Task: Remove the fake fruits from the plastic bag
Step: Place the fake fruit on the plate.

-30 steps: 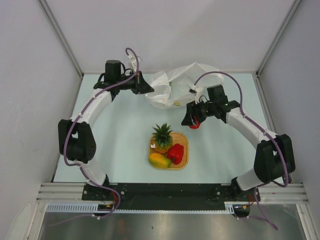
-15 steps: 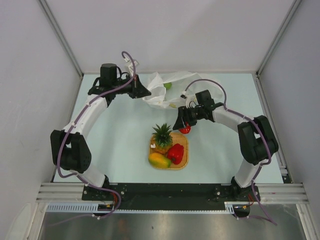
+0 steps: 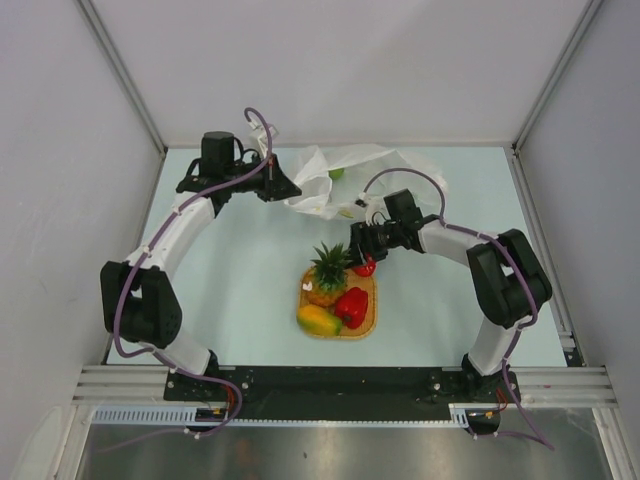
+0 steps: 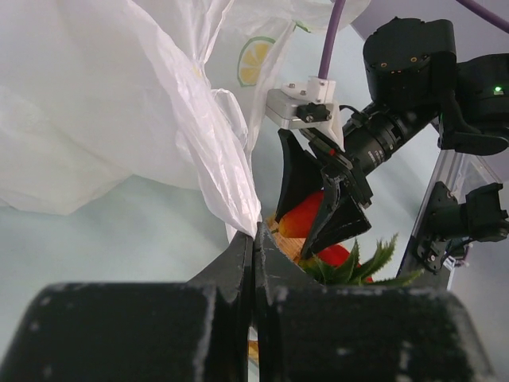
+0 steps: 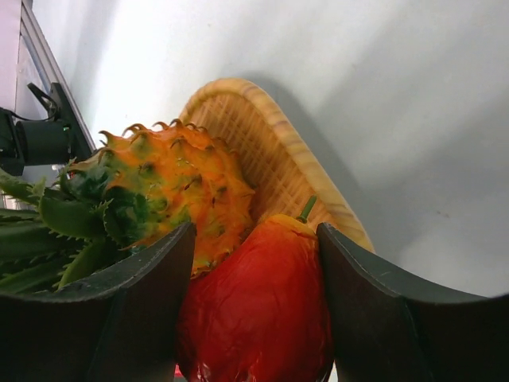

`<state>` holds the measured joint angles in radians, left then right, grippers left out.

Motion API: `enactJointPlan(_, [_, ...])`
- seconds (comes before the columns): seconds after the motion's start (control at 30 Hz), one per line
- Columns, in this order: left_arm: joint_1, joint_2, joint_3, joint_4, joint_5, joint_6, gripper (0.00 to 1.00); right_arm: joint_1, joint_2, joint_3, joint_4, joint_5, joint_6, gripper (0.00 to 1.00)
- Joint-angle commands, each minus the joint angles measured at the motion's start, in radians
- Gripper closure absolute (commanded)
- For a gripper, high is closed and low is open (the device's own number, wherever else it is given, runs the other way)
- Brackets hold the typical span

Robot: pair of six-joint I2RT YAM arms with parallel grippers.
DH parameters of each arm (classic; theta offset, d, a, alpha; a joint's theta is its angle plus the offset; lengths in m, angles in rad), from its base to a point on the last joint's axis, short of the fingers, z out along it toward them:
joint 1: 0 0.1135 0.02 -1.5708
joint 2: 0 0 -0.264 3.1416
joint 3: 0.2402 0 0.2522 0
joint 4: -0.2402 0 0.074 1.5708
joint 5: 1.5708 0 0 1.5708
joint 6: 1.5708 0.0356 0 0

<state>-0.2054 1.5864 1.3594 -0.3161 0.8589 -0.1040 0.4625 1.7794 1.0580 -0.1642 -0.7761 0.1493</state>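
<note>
My left gripper (image 3: 292, 189) (image 4: 253, 237) is shut on a fold of the thin white plastic bag (image 3: 345, 170) (image 4: 111, 95) at the back of the table. A small green piece (image 3: 336, 173) shows inside the bag. My right gripper (image 3: 364, 262) (image 5: 254, 239) is shut on a glossy red-orange fruit (image 5: 254, 314) (image 4: 305, 220) with a green stem, held over the far edge of the woven mat (image 3: 368, 315) (image 5: 266, 135). On the mat lie the pineapple (image 3: 325, 275) (image 5: 171, 187), a red pepper (image 3: 351, 306) and the mango (image 3: 318, 320).
White walls with metal posts close in the table on three sides. The arms' bases and a black rail sit along the near edge. A purple cable loops over each arm.
My right gripper has carried the red fruit left and nearer, from beside the bag to over the mat's far edge by the pineapple. The left gripper kept holding the bag.
</note>
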Motion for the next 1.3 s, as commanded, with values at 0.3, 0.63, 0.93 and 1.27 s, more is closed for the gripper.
enactJointPlan(0.3, [-0.003, -0.055, -0.016, 0.041, -0.003, 0.018, 1.0, -0.022, -0.051, -0.064, 0.035, 0.032, 0.042, 0.2])
enactJointPlan(0.63, [-0.002, -0.057, -0.023, 0.049, -0.001, 0.012, 1.0, -0.042, -0.11, -0.096, 0.015, 0.107, 0.059, 0.2])
enactJointPlan(0.93, [-0.003, -0.046, -0.002, 0.066, 0.006, -0.006, 1.0, -0.012, -0.186, -0.067, -0.081, 0.274, -0.099, 0.24])
enactJointPlan(1.27, [0.02, -0.088, -0.028, 0.051, 0.046, -0.045, 1.0, -0.105, -0.351, 0.058, -0.274, 0.359, -0.174, 0.33])
